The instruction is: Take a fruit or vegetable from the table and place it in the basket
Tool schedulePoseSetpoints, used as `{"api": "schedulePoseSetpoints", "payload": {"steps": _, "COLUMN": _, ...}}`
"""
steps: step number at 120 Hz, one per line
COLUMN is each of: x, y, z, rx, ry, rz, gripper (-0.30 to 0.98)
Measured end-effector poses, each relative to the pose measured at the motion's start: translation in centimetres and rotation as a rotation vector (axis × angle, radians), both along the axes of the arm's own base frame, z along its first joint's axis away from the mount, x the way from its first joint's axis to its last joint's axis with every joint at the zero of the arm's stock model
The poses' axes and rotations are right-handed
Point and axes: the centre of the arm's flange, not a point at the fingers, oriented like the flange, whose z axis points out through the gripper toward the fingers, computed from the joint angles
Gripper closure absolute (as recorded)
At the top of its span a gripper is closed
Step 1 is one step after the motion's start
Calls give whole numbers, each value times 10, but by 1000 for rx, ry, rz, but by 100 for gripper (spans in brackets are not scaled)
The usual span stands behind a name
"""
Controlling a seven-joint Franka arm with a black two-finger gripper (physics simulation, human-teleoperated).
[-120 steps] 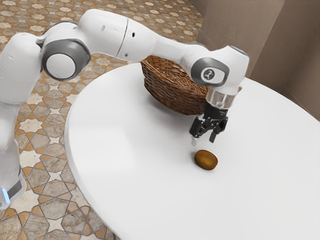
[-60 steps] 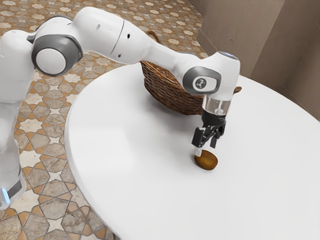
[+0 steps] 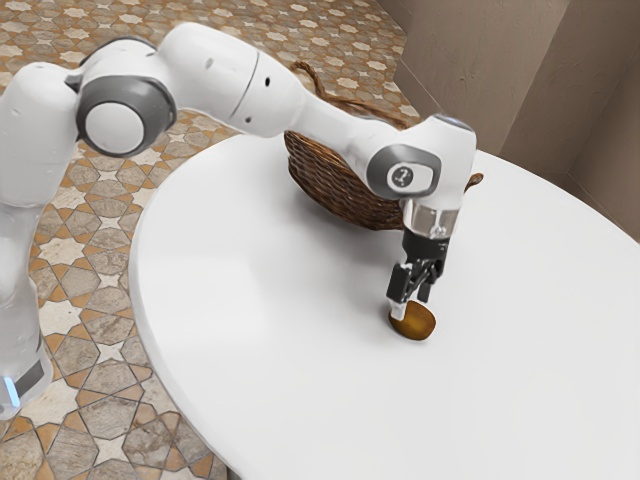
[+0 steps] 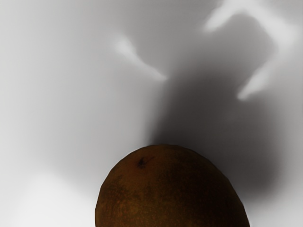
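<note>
Clock is the exterior view's, 12 at its top. Gripper (image 3: 411, 306) is pointing down right over the brown-orange fruit (image 3: 418, 325), at the fruit's 12 o'clock side. Fingers are apart, gap visible between them, one toward 8 o'clock, the other toward 2. The 8 o'clock one's pale fingertip (image 3: 399, 312) overlaps the fruit's 11 o'clock edge in the view; can't tell if it's touching. Nothing clamped. Fruit sits on the white round table (image 3: 250, 350), outside the basket, rounded and slightly oblong. Basket (image 3: 335, 185) is brown wicker, on the same table, at 11 o'clock from the gripper; so the fruit is at about 5 o'clock from the basket, clear space between the two. Thin handle (image 3: 352, 103) rises on the basket's 12 o'clock side, partly behind the arm. White arm (image 3: 230, 80) comes in from 9 to 10 o'clock, passes in front of the basket and bends down to the gripper. Wrist view: the fruit is large and close under the hand, mottled skin, small dark spot (image 4: 141, 162) on it. A dark soft-edged shadow (image 4: 203, 109) lies on the tabletop just beside the fruit, pale streaks of light around it. Patterned tile floor (image 3: 75, 350) past the table from 7 round to 12, brown wall (image 3: 480, 60) toward 1.
</note>
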Motion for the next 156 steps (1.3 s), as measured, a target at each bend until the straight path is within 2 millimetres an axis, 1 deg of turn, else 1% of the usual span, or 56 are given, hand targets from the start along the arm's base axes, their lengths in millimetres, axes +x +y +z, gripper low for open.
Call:
{"api": "schedulePoseSetpoints", "payload": {"steps": 25, "x": 4, "y": 3, "z": -16, "rx": -2, "ry": 20, "rz": 20, "gripper": 0}}
{"api": "schedulePoseSetpoints", "payload": {"steps": 46, "x": 6, "y": 5, "z": -22, "rx": -7, "ry": 26, "rz": 34, "gripper": 4}}
{"api": "schedulePoseSetpoints", "payload": {"steps": 84, "x": 9, "y": 4, "z": -24, "rx": 17, "ry": 5, "rz": 33, "gripper": 20}}
{"api": "schedulePoseSetpoints", "payload": {"steps": 105, "x": 11, "y": 1, "z": -30, "rx": 52, "ry": -4, "rz": 16, "gripper": 25}}
{"api": "schedulePoseSetpoints", "payload": {"steps": 122, "x": 12, "y": 0, "z": -31, "rx": 75, "ry": -15, "rz": 5, "gripper": 37}}
{"api": "schedulePoseSetpoints", "payload": {"steps": 139, "x": 13, "y": -1, "z": -33, "rx": 87, "ry": -20, "rz": -2, "gripper": 33}}
{"api": "schedulePoseSetpoints", "payload": {"steps": 156, "x": 13, "y": -1, "z": -31, "rx": 77, "ry": -24, "rz": 3, "gripper": 35}}
